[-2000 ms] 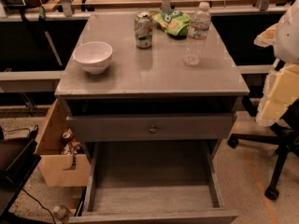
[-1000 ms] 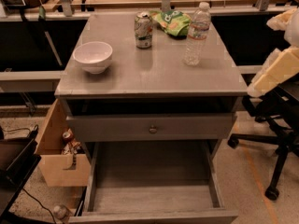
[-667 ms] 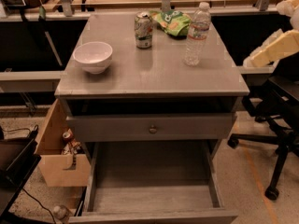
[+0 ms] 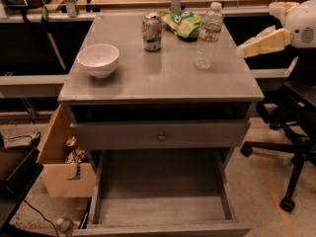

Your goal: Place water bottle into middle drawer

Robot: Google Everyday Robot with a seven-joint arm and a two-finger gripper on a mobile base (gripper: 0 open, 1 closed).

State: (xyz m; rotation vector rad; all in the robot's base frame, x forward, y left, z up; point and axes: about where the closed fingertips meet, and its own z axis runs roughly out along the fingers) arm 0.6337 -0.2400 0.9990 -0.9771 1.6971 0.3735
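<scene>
The water bottle (image 4: 208, 36) is clear with a white cap and stands upright at the back right of the grey cabinet top (image 4: 163, 78). The middle drawer (image 4: 163, 206) is pulled out wide at the bottom, its plank floor bare. My gripper (image 4: 247, 48) hangs in the air off the cabinet's right edge, at about the bottle's height, pointing left toward it and a short way from it. It holds nothing.
A green-and-white soda can (image 4: 151, 32) and a green snack bag (image 4: 183, 23) stand behind, and a white bowl (image 4: 98, 59) sits at the left. A shallower drawer with a round knob (image 4: 161, 137) is above. A cardboard box (image 4: 61, 167) sits left; an office chair (image 4: 296, 132) stands right.
My gripper has swung left toward the bottle. Nothing on the cabinet has moved.
</scene>
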